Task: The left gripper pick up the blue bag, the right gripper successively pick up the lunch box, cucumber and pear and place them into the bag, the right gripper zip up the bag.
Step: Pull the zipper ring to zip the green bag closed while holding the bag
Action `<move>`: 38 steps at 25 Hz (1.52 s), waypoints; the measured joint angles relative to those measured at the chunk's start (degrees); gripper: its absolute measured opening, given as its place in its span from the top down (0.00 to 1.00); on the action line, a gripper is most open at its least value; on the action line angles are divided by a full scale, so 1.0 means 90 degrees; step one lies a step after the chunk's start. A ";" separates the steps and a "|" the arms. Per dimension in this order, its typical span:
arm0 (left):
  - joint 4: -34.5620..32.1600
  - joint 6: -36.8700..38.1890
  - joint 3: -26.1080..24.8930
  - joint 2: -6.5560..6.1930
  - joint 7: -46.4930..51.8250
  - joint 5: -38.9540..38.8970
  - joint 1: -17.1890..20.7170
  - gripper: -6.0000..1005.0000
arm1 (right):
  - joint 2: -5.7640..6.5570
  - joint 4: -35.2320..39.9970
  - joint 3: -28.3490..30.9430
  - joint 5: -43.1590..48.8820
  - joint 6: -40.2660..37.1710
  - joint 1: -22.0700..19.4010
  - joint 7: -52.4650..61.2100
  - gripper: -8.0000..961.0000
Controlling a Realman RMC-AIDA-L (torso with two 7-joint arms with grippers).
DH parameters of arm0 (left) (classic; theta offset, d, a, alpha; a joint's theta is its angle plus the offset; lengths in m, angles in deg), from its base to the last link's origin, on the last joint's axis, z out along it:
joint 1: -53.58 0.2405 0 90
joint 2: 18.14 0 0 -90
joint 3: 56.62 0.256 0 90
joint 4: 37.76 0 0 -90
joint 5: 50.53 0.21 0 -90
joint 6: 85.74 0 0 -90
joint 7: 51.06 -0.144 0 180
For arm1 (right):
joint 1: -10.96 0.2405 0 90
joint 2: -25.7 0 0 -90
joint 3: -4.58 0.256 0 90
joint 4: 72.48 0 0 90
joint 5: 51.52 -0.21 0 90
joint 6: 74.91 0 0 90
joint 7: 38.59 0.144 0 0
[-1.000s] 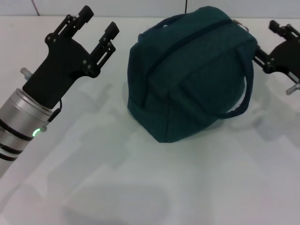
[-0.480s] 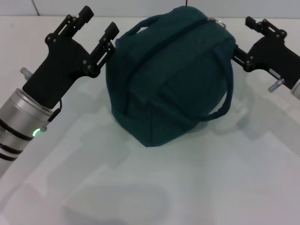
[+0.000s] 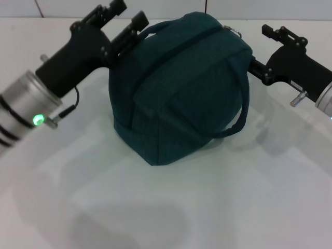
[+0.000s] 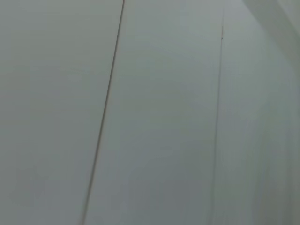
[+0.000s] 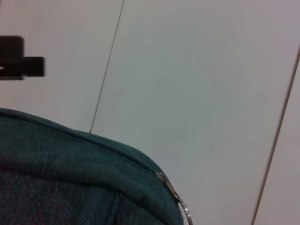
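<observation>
Left claw [image 3: 126,15] is up at the far-left top corner of the blue bag [image 3: 176,88], fingers apart w/ a clear gap, and it's hovering there, not clamped on anything. One loop handle [image 3: 155,27] arches right next to the near fingertip, basically touching or just beside it, can't tell which. Right claw [image 3: 259,49] is on the opposite side, at the bag's far-right top corner. Its near finger reaches in toward the fabric below the zipper ring [image 3: 234,31], but it's part open, not gripping anything there.

Bag sits on the white counter [image 3: 155,207] between the two arms, tilted, zip line running diagonally from the left claw's corner up to the ring on the right. Looks zipped shut already imo. No lunch box, cucumber or pear visible, prob inside.

Key relation: the ring pull is at the right end, so the right arm is the nearer one to it, while the handle is nearest the left.
</observation>
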 joint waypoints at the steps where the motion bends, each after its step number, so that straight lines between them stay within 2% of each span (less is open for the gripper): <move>1: -0.0338 -0.0138 0.0002 -0.0054 0.0440 0.0171 0.0034 0.38 | -0.0001 -0.0001 -0.0011 0.0000 -0.0006 -0.0004 0.0000 0.36; 7: -0.2339 -0.1176 -0.0047 -0.0392 0.3095 0.1653 -0.0006 0.38 | -0.0003 -0.0005 -0.0077 -0.0001 -0.0042 -0.0020 0.0000 0.37; 12: -0.3534 -0.1908 -0.0058 -0.0524 0.5516 0.3730 -0.0434 0.38 | -0.0016 -0.0004 -0.0101 0.0000 -0.0054 -0.0024 0.0000 0.37; 15: -0.3856 -0.1961 -0.0072 -0.0508 0.6344 0.4578 -0.0663 0.38 | -0.0015 -0.0003 -0.0115 0.0000 -0.0100 -0.0031 0.0000 0.37; 19: -0.3948 -0.2011 -0.0073 -0.0408 0.6620 0.5051 -0.0794 0.40 | -0.0013 0.0000 -0.0158 -0.0001 -0.0119 -0.0051 0.0000 0.37; 25: -0.3994 -0.2295 -0.0075 -0.0332 0.6982 0.5575 -0.0879 0.42 | -0.0013 0.0002 -0.0171 -0.0001 -0.0181 -0.0058 0.0000 0.38; 30: -0.4000 -0.2632 -0.0075 -0.0281 0.7011 0.5644 -0.0888 0.44 | -0.0013 0.0000 -0.0201 0.0000 -0.0223 -0.0065 0.0000 0.38; 38: -0.4008 -0.2614 -0.0026 -0.0230 0.6821 0.5704 -0.0887 0.48 | -0.0013 -0.0031 -0.0240 -0.0008 -0.0392 -0.0101 -0.0036 0.39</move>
